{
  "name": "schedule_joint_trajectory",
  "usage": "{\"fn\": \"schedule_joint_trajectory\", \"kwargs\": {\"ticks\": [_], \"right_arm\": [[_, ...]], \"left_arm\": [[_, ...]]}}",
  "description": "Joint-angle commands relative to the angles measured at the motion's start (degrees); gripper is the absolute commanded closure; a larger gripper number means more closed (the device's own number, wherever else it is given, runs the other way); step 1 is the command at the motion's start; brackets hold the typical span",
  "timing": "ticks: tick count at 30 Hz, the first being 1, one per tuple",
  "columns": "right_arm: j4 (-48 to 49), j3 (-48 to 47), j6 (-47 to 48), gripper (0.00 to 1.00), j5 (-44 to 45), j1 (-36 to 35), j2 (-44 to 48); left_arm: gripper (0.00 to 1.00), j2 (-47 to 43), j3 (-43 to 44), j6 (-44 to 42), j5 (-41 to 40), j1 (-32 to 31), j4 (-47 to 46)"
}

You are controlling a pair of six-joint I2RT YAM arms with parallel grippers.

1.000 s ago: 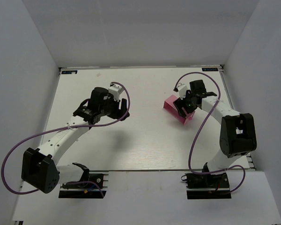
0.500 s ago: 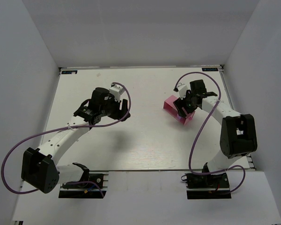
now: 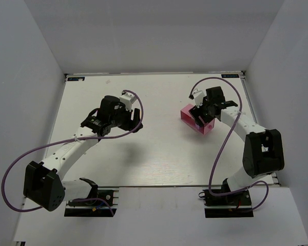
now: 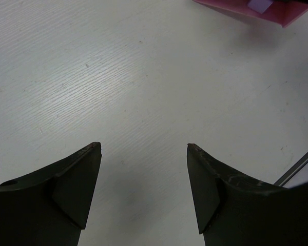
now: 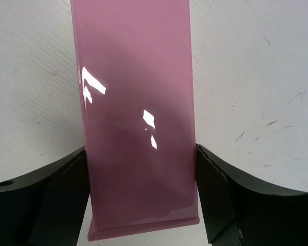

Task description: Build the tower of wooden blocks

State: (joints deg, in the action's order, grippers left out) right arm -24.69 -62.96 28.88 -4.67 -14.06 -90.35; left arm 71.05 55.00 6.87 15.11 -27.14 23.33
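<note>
My right gripper (image 3: pixel 201 117) is shut on the pink tray (image 3: pixel 187 114) at the right middle of the table and holds it tilted. In the right wrist view the tray's glossy pink underside (image 5: pixel 138 102) fills the gap between my fingers (image 5: pixel 218 200). In the left wrist view the tray (image 4: pixel 285 14) shows at the top right edge with one lilac block (image 4: pixel 260 5) in it. The other wood blocks are hidden. My left gripper (image 3: pixel 135 121) is open and empty above bare table, left of centre, its fingers (image 4: pixel 79 179) wide apart.
White walls close the table on the left, back and right. Purple cables loop from both arms. The white table top (image 3: pixel 159 148) lies between the two grippers.
My right gripper has shifted the pink tray slightly toward the back and turned it. The left arm has hardly moved.
</note>
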Motion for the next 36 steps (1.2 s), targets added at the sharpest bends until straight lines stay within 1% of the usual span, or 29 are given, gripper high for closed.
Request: {"fn": "schedule_joint_trajectory", "kwargs": {"ticks": [1, 2, 5, 15, 20, 22, 23, 24, 27, 34, 36], "right_arm": [[5.1, 0.2, -0.3, 1.00, 3.9, -2.0, 3.2], [5.4, 0.5, -0.1, 1.00, 4.1, -2.5, 3.2], [7.4, 1.9, 0.4, 1.00, 9.1, -3.9, 3.5], [15.5, 7.7, 2.1, 1.00, 19.1, -8.1, 6.0], [22.6, 12.1, 3.1, 1.00, 23.8, -10.2, 7.1], [24.1, 13.1, 4.0, 1.00, 26.2, -11.8, 7.3], [26.7, 14.1, 4.3, 1.00, 27.4, -11.9, 7.3], [27.5, 15.3, 4.6, 1.00, 28.0, -13.5, 7.6], [30.9, 17.8, 6.9, 1.00, 31.0, -15.2, 7.9], [37.3, 20.2, 9.2, 1.00, 36.9, -18.4, 9.2], [40.5, 20.9, 9.9, 1.00, 38.5, -18.8, 10.2]], "left_arm": [[0.22, 0.1, 0.8, -0.4, 0.9, -0.2, -1.0], [0.22, 0.1, 0.8, -0.4, 0.9, -0.2, -1.0], [0.22, 0.1, 0.8, -0.9, 0.9, -0.2, -1.0], [0.22, 1.1, 0.8, -0.9, 0.9, -0.2, -0.5], [0.22, 1.1, 0.8, -0.9, 0.4, -0.2, -0.5], [0.22, 1.1, 0.8, -0.9, 0.4, -0.7, -0.5], [0.22, 1.1, 0.8, -0.9, 0.4, -0.7, -0.5], [0.22, 1.1, 0.8, -0.9, 0.4, -0.7, -0.5], [0.22, 1.1, 0.8, -0.9, 0.4, -0.7, -0.5], [0.22, 1.1, 0.8, -0.9, 0.4, -0.7, -0.5], [0.22, 1.1, 0.8, -0.9, 0.4, -0.7, -0.5]]}}
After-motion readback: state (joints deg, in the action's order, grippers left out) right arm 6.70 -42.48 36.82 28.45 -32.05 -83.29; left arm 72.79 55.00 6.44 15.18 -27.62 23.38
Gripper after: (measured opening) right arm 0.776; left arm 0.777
